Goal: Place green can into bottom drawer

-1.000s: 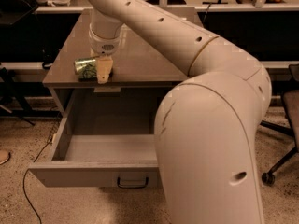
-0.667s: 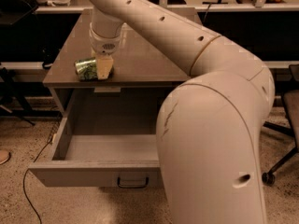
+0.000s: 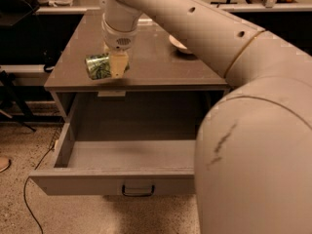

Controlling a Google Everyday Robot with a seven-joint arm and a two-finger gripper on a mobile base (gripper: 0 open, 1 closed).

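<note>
Step in hand: carry the held can off the top and down into the open drawer. Nearest the camera, well below and forward of the claw, the bottom drawer (image 3: 87, 183) stands pulled out, its dark pull handle (image 3: 138, 191) facing the lens. Its floor is bare where it shows, and its right-hand part as viewed is hidden behind the arm (image 3: 258, 145). Directly under the claw runs the front edge of the table (image 3: 161, 67). The gripper (image 3: 116, 68) hangs there with the wrist pointing down and its pale fingers (image 3: 118, 65) pinched on the green can (image 3: 99, 66). The can lies on its side, held by one end, jutting to the claw's left as viewed. It is clear of the tabletop. Beyond the claw and to its viewed right sits a beige bowl (image 3: 179, 44), well apart and no obstacle. Judgement: raise first so the can clears the lip, then draw toward the camera until it is over open floor, and only then descend. The end grip may let the can pivot, so move slowly. Bias toward the drawer's middle, because the free end points toward the near side wall. Let go low, since a can on its side will roll.
</note>
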